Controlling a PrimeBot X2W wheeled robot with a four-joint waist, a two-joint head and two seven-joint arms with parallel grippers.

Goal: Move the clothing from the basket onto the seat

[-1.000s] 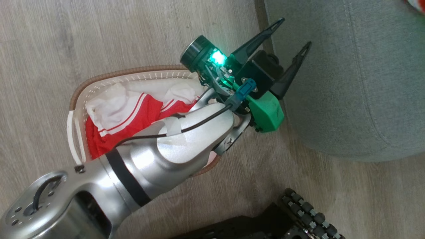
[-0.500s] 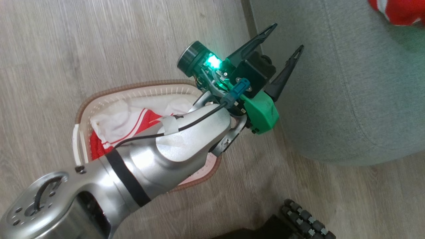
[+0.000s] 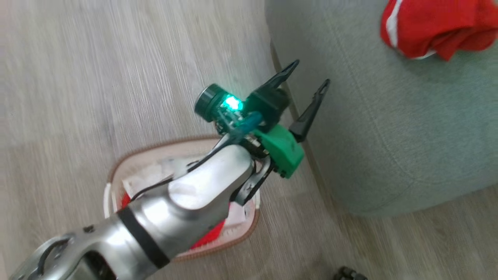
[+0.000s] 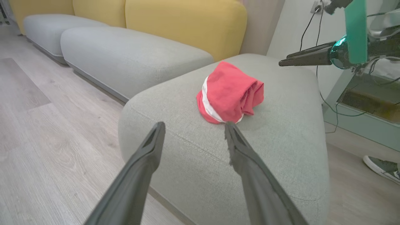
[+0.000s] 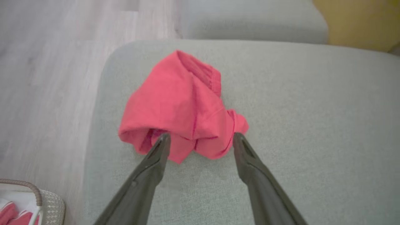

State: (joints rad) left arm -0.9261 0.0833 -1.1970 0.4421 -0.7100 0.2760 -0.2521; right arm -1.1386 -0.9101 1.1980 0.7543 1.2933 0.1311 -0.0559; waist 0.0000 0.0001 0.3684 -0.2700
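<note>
Clothing (image 3: 435, 29) in red lies bunched on top of the seat (image 3: 389, 136), and more red fabric lies in the basket (image 3: 148, 153) beside the seat. Right pincer (image 5: 200, 135) is open above the clothing on the seat, gripping nothing. Left pincer (image 3: 313, 71) is open and empty at the seat's edge.

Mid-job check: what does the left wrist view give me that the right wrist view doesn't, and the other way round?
Left wrist view: the right tool at upper right, yellow back cushions, a shoe at lower right, and a white stripe along the red garment.
Right wrist view: the basket rim at lower left, with red and white clothing inside it.
Both: that red garment lying crumpled and loose on the grey-green seat, with wood floor beside the seat.
</note>
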